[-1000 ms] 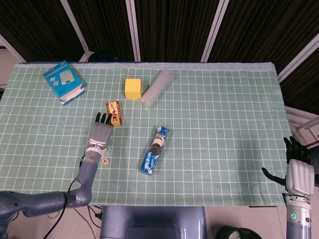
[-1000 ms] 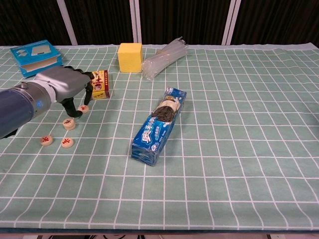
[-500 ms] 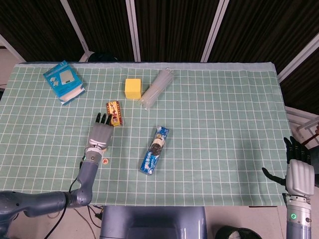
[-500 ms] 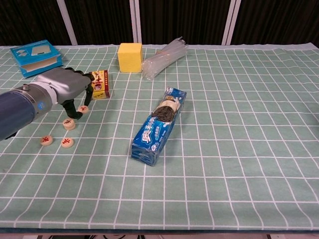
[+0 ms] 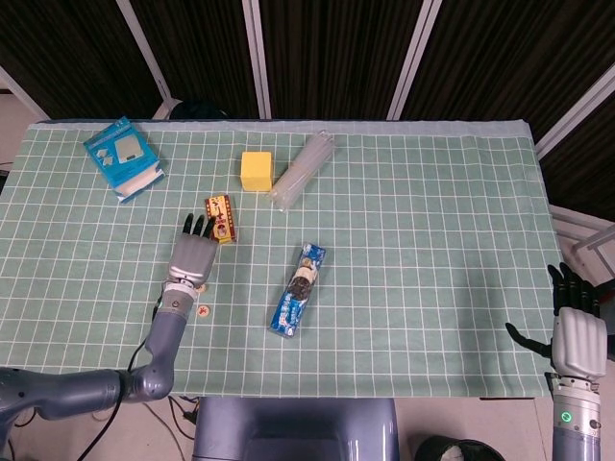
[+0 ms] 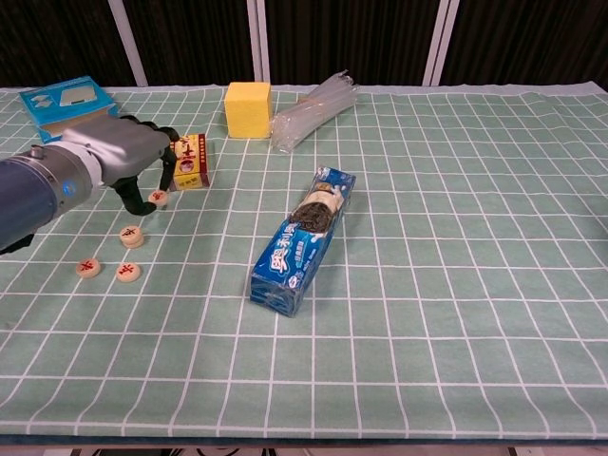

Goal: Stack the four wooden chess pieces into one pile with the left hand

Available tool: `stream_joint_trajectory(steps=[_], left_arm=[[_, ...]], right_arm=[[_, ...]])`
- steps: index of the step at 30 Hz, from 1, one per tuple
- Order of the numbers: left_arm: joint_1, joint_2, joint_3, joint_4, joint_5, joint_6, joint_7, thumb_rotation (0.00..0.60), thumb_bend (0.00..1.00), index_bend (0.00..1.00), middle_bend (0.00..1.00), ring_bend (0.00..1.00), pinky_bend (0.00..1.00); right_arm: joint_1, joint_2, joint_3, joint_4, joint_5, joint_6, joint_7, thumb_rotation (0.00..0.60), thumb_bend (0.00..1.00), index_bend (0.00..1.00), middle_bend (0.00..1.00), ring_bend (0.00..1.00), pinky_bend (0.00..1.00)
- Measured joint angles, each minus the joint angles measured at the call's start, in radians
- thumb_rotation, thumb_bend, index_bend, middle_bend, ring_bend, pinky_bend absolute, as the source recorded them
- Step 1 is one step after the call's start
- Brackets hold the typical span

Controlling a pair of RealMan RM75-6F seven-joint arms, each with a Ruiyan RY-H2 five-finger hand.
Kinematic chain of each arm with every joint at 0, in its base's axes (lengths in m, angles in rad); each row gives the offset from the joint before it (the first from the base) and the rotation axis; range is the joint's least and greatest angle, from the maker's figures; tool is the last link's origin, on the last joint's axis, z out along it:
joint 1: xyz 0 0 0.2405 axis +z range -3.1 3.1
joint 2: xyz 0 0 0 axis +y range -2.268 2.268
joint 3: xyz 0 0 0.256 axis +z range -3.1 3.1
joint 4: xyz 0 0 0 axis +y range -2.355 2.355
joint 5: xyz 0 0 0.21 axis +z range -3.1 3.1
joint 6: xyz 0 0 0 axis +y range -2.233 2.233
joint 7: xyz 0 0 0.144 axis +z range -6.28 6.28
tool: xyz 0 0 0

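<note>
Several round wooden chess pieces with red marks are at the table's left. In the chest view, my left hand (image 6: pixel 122 154) pinches one chess piece (image 6: pixel 159 198) between thumb and a finger, just above the cloth. A second piece (image 6: pixel 132 235) lies just in front of it, and two more (image 6: pixel 88 267) (image 6: pixel 127 272) lie side by side nearer the front edge. From the head view my left hand (image 5: pixel 192 257) hides most pieces; one piece (image 5: pixel 203 310) shows below it. My right hand (image 5: pixel 578 338) hangs off the table's front right corner with fingers apart, holding nothing.
A small red and yellow box (image 6: pixel 193 160) lies right beside the left hand. Further back are a blue box (image 6: pixel 62 100), a yellow cube (image 6: pixel 248 108) and a clear plastic bundle (image 6: pixel 312 112). A blue snack packet (image 6: pixel 304 239) lies mid-table on the green checked cloth (image 6: pixel 456 237).
My left hand has risen slightly, and the chess piece at its fingertips has come up off the cloth with it. The other pieces and the right hand have not moved.
</note>
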Motion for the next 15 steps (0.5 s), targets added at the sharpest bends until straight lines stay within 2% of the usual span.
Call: stream_joint_trajectory(steps=[9, 15], left_arm=[[0.03, 0.115, 0.016, -0.19, 0.06, 0.073, -0.004, 0.6, 0.34, 0.5, 0.04, 0.0, 0.0], [0.074, 0.168, 0.073, -0.248, 0.116, 0.087, -0.047, 0.6, 0.34, 0.5, 0.04, 0.0, 0.0]], right_arm=[[-0.001, -0.002, 0.0, 0.0, -0.001, 0.004, -0.004, 0.6, 0.23, 0.0, 0.01, 0.0, 0.0], [-0.001, -0.003, -0.001, -0.001, -0.003, 0.007, -0.008, 0.6, 0.23, 0.0, 0.01, 0.0, 0.0]])
